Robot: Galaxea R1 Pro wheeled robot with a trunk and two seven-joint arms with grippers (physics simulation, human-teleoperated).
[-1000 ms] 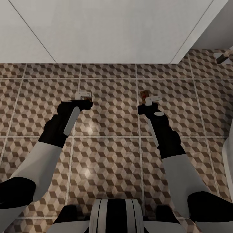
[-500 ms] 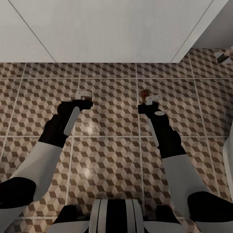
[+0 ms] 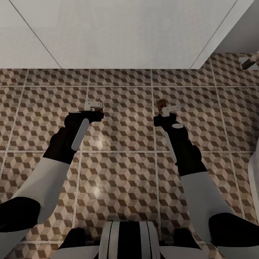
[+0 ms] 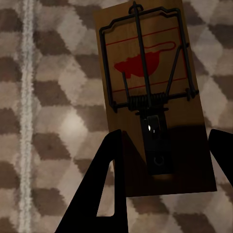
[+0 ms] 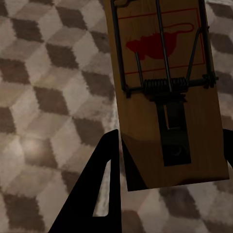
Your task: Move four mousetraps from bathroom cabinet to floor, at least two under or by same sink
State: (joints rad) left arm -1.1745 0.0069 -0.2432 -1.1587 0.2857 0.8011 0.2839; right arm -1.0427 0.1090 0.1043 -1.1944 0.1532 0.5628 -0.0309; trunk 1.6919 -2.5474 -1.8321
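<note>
Two mousetraps are in my grippers, just above the bathroom floor (image 3: 122, 162). The left wrist view shows one tan mousetrap (image 4: 145, 63) with a red mouse mark and dark wire, its sides between my left gripper's (image 4: 165, 141) dark fingers (image 4: 104, 189). My right gripper (image 5: 170, 136) holds a like mousetrap (image 5: 160, 48) the same way. From the head, the left gripper (image 3: 94, 105) covers most of its trap, and the right gripper (image 3: 168, 108) has its mousetrap (image 3: 160, 104) sticking out ahead. The cabinet is out of view.
A flat white panelled surface (image 3: 126, 32) spans the far side, just beyond both grippers; I cannot tell whether it belongs to the sink. A small dark and chrome object (image 3: 250, 63) lies at the far right. A white curved fixture (image 3: 254, 169) edges in on the right.
Almost nothing: both arms and traps hold the same place, and the head view has shifted very slightly.
</note>
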